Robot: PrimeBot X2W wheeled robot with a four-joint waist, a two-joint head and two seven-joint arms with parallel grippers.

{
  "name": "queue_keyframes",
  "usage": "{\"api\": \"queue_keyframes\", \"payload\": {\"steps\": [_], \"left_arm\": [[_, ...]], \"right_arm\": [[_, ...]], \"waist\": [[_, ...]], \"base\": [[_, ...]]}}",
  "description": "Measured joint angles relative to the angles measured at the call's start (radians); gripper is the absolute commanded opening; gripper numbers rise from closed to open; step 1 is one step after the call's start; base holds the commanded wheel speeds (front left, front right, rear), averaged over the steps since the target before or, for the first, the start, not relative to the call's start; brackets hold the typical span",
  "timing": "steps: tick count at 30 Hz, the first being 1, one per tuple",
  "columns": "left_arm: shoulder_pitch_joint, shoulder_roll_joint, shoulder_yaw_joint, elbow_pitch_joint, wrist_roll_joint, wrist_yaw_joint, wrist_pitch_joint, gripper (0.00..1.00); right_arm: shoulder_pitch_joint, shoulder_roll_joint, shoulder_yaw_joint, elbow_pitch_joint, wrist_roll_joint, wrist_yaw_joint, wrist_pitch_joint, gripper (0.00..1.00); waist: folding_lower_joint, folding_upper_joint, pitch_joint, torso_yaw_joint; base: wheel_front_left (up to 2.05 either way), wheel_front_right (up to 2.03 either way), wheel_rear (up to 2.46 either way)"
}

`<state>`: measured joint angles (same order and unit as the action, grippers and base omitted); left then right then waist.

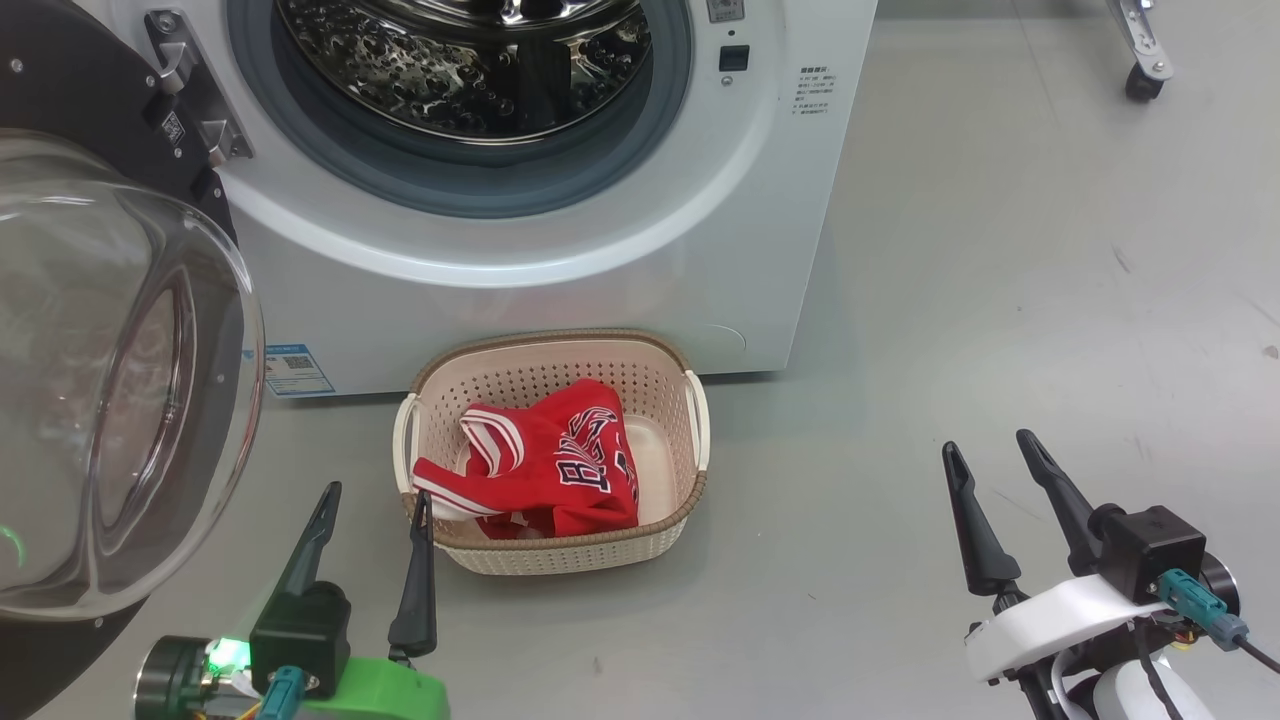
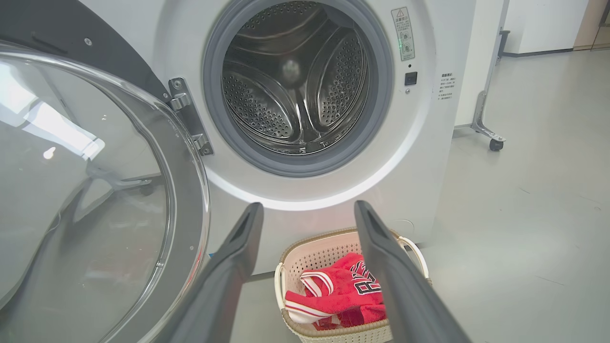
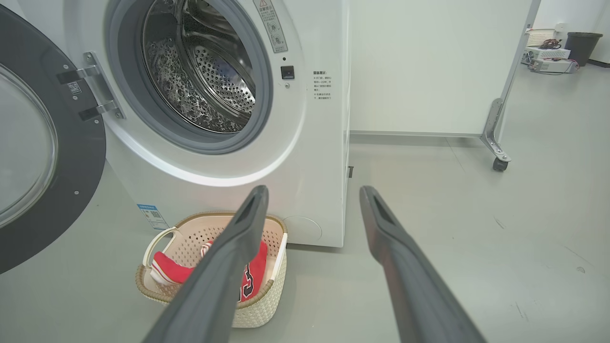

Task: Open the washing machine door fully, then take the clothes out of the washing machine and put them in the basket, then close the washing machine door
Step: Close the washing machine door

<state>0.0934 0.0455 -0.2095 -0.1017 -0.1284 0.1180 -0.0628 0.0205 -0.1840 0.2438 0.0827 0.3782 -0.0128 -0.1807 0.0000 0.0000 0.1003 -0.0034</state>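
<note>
The white washing machine (image 1: 560, 250) stands with its round black door (image 1: 110, 380) swung wide open to the left, glass bowl bulging toward me. Its steel drum (image 2: 295, 81) looks bare inside. Red clothes (image 1: 545, 460) with white trim lie in the cream basket (image 1: 560, 555) on the floor in front of the machine. My left gripper (image 1: 375, 495) is open, low at the basket's near-left corner, holding nothing. Well to the right of the basket, over bare floor, my right gripper (image 1: 990, 445) is open and holds nothing as well. The basket (image 3: 257, 305) also sits lower left in the right wrist view.
Grey floor (image 1: 1000, 250) stretches right of the machine. A wheeled white partition (image 3: 495, 152) stands behind and to the right. The open door takes up the space on the left beside my left arm.
</note>
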Motion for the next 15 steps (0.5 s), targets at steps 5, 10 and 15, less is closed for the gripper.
{"api": "queue_keyframes", "payload": {"steps": [5,10,15], "left_arm": [[0.0,0.0,0.004,-0.001,0.0,0.0,0.0,1.0],[0.0,0.0,0.007,-0.001,0.003,0.0,0.0,1.0],[0.0,0.0,0.007,-0.001,0.003,0.0,0.0,1.0]], "right_arm": [[0.0,-0.001,-0.002,-0.002,0.0,0.0,0.001,1.0],[0.0,-0.002,-0.002,-0.002,0.0,0.0,0.001,1.0],[0.0,-0.003,-0.002,-0.002,0.0,0.0,0.001,1.0]], "waist": [[0.0,0.0,0.002,0.001],[0.0,0.0,0.001,0.004],[0.0,0.0,-0.001,0.007]], "base": [[-0.04,0.04,0.0],[0.0,0.0,0.0],[0.0,0.0,0.0]]}}
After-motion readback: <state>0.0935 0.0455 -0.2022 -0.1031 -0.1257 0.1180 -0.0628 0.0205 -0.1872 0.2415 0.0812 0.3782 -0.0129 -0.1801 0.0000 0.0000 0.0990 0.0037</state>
